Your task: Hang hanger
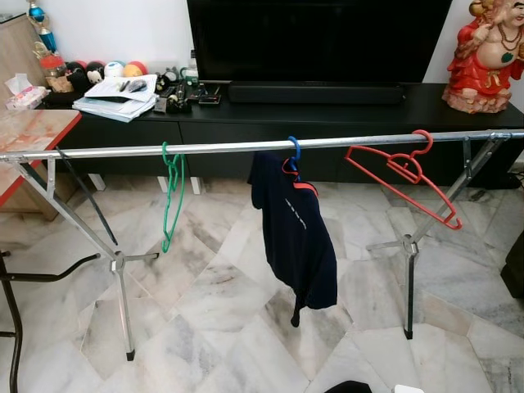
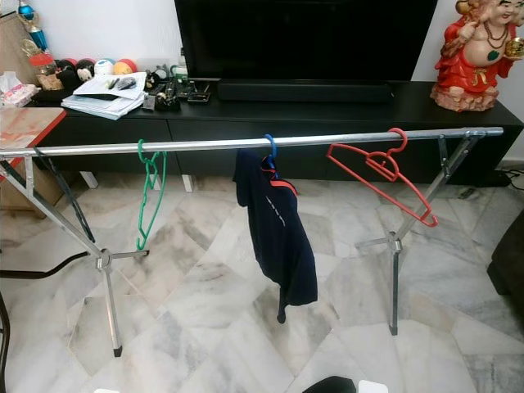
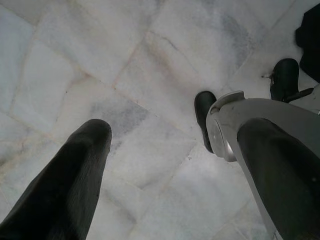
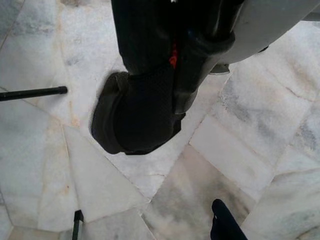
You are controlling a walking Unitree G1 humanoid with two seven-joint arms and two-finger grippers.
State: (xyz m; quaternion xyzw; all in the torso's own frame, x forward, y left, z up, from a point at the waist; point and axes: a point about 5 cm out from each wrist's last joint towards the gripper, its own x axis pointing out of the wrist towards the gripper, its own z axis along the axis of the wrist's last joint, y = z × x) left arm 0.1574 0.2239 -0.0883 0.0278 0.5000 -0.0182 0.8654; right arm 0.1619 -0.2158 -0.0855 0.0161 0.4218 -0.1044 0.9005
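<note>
**A:** Where does the hanging job stand?

**B:** The steel rail point(image 1: 221, 148) of the drying rack already carries three hangers. There is a bare green hanger point(image 1: 172, 192) towards its left end and a blue hanger point(image 1: 293, 151) with a navy shirt point(image 1: 299, 237) near the middle. A bare red hanger point(image 1: 405, 173) sits tilted towards the right end. I judge the step in hand is bringing one more up to the rail, and the lift has not begun.

**A:** And the hanger to be hung?

**B:** Low at the robot's right side, I think. The right gripper point(image 4: 172, 62) points down at the marble floor point(image 4: 240, 150), its fingers clamped close on a dark mesh garment point(image 4: 140, 115). A red sliver point(image 4: 173, 56) shows between them. That is probably the hanger's plastic, though too little shows to be sure.

**A:** The other claw?

**B:** The left gripper point(image 3: 175, 135) hangs idle over the floor, its fingers spread wide with nothing between them.

**A:** What does the next move call for?

**B:** Raising the right arm above the rail and aiming at a free stretch. The gap between the green hanger and the navy shirt looks roomiest. The hook has to face the rail and drop over it before the fingers let go. The weight of the cloth may swing it, so a slow approach seems wise.
</note>
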